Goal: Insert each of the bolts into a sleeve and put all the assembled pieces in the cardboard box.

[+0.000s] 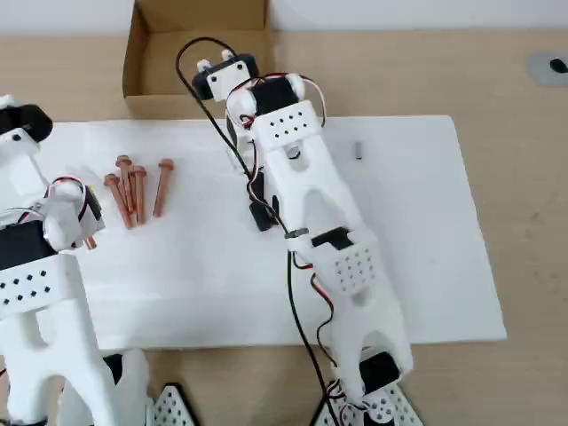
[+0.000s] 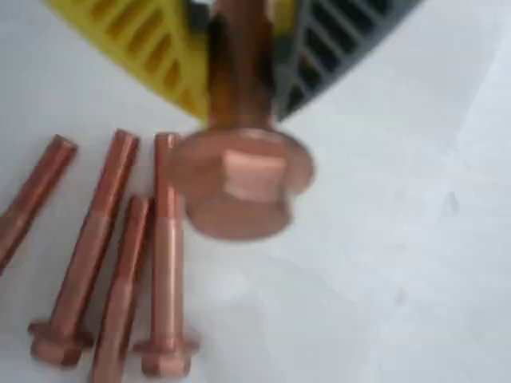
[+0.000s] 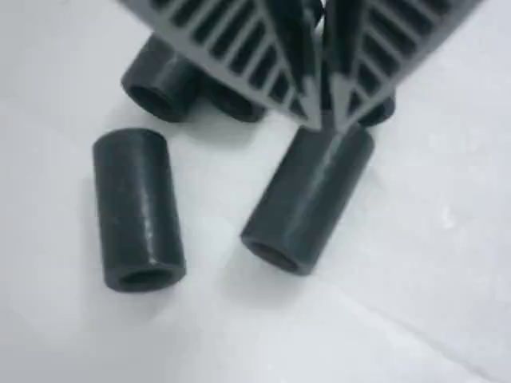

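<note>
- High view: shows the cardboard box (image 1: 135,62) at the far edge of the table, beyond the white mat (image 1: 426,248), with no assembled piece visible in the exposed part of its floor.
- Places four loose bolts (image 1: 139,195) close together on the left part of the mat, well apart from the box.
- Finds the left arm (image 1: 44,293) at the near left corner, tip just beside the loose bolts.
- Finds the right arm (image 1: 328,231) stretched long across the middle of the mat, wrist near the front of the box.
- Left wrist view: catches the left gripper (image 2: 239,104) pinching the shank of a fifth bolt between a yellow jaw and a grey one.
- Shows this held bolt (image 2: 239,187) with its head protruding past the jaw tips, seemingly clear of the four lying on the mat beside it.
- Right wrist view: sets the right gripper (image 3: 323,112) directly at the upper end of a tilted sleeve (image 3: 307,199), open lower end down near the mat.
- Cannot tell whether this gripper is open, closed or gripping the sleeve.
- Shows a second sleeve (image 3: 140,211) just beside the tilted one, and further sleeves (image 3: 160,84) partly hidden behind the gripper.
- Reads as an early stage: no bolt seated in any sleeve, one bolt in hand, four on the mat.
- Leaves every insertion and all the boxing yet to do.
</note>
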You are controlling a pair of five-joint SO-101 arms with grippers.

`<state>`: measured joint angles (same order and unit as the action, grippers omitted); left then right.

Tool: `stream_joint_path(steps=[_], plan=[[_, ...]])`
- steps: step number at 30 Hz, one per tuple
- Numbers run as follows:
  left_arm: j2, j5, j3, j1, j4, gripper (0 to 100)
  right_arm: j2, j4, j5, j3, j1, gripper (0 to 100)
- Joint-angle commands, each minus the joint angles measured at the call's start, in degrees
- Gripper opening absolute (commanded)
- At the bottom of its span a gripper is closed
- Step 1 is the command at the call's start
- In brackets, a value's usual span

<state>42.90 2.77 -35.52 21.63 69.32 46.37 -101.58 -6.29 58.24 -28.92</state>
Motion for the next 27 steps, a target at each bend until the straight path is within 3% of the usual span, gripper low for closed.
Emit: stream_joint_path(steps=[1, 8, 12, 27], plan=[[1.71, 0.44, -0.62, -1.14, -1.14, 1, -4.35, -0.88, 0.35, -1.27, -0.66, 1.2], [1.8, 0.53, -2.2, -1.14, -1.14, 1, -4.35, -0.79, 0.44, -8.57, -2.86, 2.7], [1.8, 0.53, -2.11, -1.23, -1.23, 1, -4.35, -0.53, -1.58, -8.75, -2.95, 8.9], [1.8, 0.53, -2.2, -1.23, -1.23, 1, 1.27, 3.34, -1.93, -8.66, -2.68, 14.3]])
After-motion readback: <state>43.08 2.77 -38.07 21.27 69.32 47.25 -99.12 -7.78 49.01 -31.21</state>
